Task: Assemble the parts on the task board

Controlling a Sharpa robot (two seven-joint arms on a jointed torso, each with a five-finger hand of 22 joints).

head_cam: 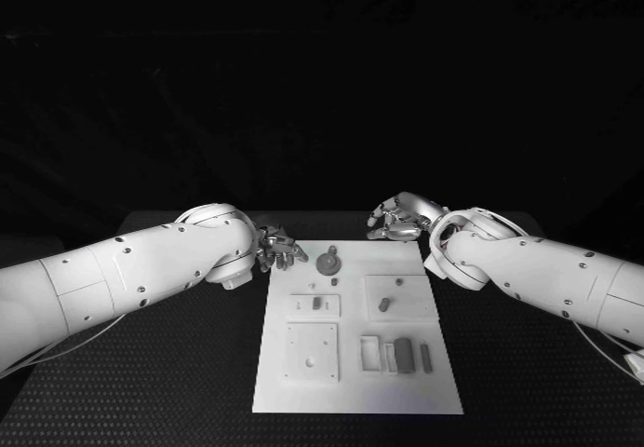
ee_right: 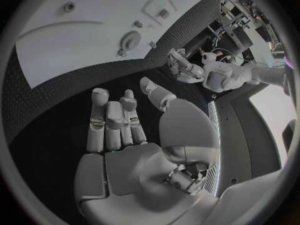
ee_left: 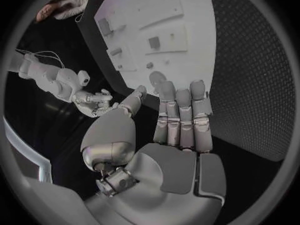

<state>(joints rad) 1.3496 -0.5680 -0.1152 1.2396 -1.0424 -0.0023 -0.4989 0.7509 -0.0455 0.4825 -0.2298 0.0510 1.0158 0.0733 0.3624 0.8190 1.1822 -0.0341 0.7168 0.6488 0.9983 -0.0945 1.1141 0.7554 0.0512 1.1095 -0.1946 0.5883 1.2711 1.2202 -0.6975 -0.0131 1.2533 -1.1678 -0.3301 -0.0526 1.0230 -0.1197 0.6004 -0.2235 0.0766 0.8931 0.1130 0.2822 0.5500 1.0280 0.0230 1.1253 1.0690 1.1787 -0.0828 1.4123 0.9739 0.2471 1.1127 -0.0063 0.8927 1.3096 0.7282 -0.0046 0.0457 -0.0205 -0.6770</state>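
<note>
beside the task board far corners, empty robot hands.

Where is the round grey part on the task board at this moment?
In the head view, the round grey part lies at the far end of the task board, between the left hand and right hand.

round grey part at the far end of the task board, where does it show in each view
Head view: the round grey part lies near the task board's far edge, between the two hands.
Left wrist view: it sits just beyond the left hand's fingertips.
Right wrist view: it lies near the board's edge, beyond the right hand.
Shared landmark: the board's far edge.
</note>
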